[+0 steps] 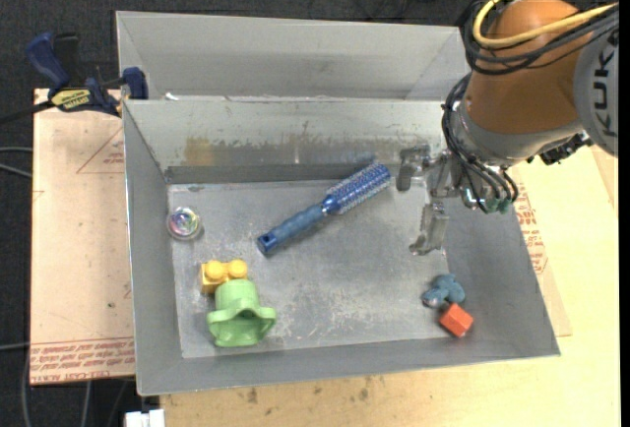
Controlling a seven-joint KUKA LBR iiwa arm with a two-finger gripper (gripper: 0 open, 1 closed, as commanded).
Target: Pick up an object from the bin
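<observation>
Blue hairbrush (320, 212): the likeliest pick by my reading, since it is the largest thing near the gripper; it lies flat on the floor of the bin (148, 218), about mid-floor, toward the back wall.
Long axis: runs on a slant from the lower left to the upper right of the camera view.
Heading: the bristled head points up-right, toward the back wall and the arm's side; the plain handle end points down-left, toward the yellow block (222, 274) and the green toy (239, 317).
Gripper (425, 243): hangs low over bare floor, to the right of the brush head and apart from it, with the small blue-grey lump (444, 290) and the orange block (456, 321) near it on the front side.
Claw state: I cannot tell whether it is spread or pressed together (nothing shows pinched in it).
Done: the arm is inside the bin and low.
Left: everything that counts, as I judge it: settling over a thing, closing on it and lifting it clear.
Others: a small shiny round thing (184, 223) sits far left, well apart.
</observation>
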